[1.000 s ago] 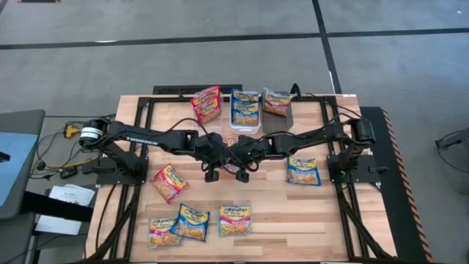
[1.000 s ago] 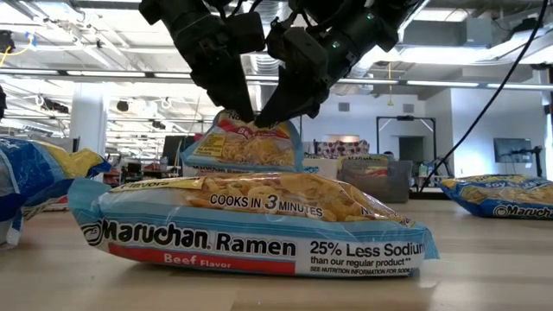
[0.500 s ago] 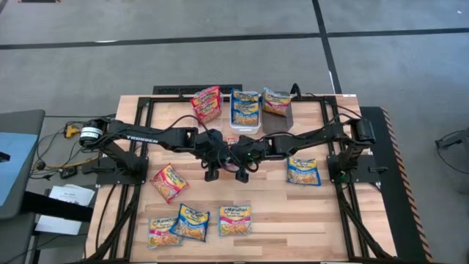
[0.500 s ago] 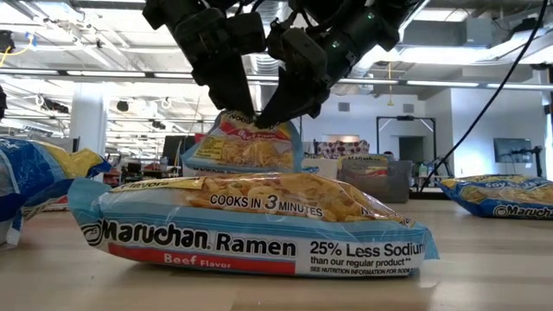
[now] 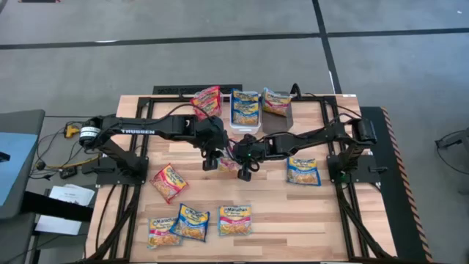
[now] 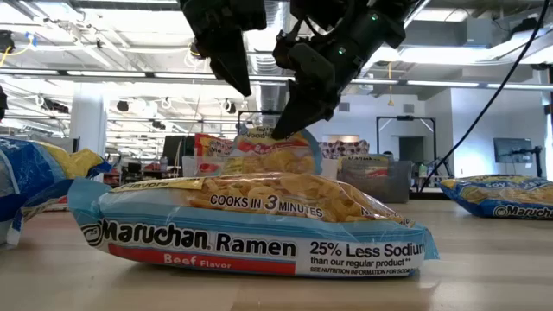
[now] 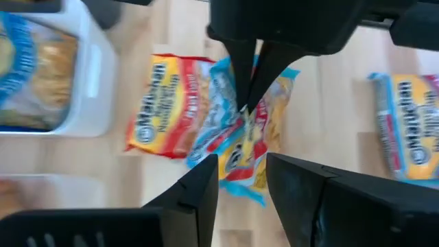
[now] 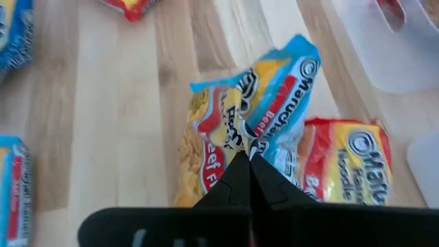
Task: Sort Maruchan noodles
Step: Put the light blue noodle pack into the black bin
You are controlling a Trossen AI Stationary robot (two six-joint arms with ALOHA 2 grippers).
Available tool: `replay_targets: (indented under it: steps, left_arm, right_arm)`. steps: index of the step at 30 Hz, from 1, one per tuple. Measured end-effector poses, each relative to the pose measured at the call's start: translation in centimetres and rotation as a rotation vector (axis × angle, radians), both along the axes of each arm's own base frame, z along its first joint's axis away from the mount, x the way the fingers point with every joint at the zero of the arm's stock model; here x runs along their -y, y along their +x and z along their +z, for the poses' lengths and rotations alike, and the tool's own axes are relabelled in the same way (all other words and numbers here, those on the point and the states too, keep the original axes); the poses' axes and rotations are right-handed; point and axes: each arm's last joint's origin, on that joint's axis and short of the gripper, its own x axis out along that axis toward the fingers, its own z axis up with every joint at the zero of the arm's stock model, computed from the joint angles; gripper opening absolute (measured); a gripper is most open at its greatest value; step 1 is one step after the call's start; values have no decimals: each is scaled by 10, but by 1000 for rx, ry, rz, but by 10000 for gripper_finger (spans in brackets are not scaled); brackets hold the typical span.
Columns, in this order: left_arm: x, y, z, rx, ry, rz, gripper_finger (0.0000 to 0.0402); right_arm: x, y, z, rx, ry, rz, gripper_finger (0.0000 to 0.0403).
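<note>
Near the table's middle my right gripper point(image 8: 248, 165) is shut on a blue-edged Maruchan packet point(image 8: 274, 89) with a red band. A red packet point(image 8: 346, 165) lies flat on the wood right beside it. My left gripper point(image 7: 241, 180) stands open just above and to the left of the held packet point(image 7: 240, 140), touching nothing. In the low view it point(image 6: 240, 85) is higher than my right gripper point(image 6: 283, 130). Other packets lie flat on the table toward the near edge point(image 5: 234, 220) and the right point(image 5: 303, 170). My right gripper pinches the packet's crumpled upper edge point(image 8: 241, 140) between its two shut fingers, which come from above and slant down. The packet hangs below them, creased and tilted. A nearer packet hides its lower end point(image 6: 272, 164) in the low view, so I cannot tell whether it touches the table.
Three small bins stand at the far edge: one with a red packet point(image 5: 207, 103), a white one with a blue packet point(image 5: 245, 108), a dark one with a yellow packet point(image 5: 277, 103). A big beef packet point(image 6: 251, 225) fills the low view's front. Bare wood lies between the near packets and the arms.
My left gripper has opened, let go of the blue-edged packet, and risen toward the far edge. My right gripper stays shut on the packet, which has sunk a little and swung toward it.
</note>
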Motion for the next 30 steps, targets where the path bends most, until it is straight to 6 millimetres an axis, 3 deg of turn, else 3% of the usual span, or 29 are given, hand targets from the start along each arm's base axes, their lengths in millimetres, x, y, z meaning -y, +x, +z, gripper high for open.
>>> replay_targets:
  steps: [7,14,30]
  left_arm:
    - [-6,-13,29,53,121,7,110]
    - [-15,-51,66,166,104,99,110]
    - [0,-146,132,479,50,177,110]
  right_arm:
    - [16,-20,35,32,-40,-6,4]
    - [40,-45,71,71,-117,-47,4]
    - [99,-95,85,-182,-375,-162,4]
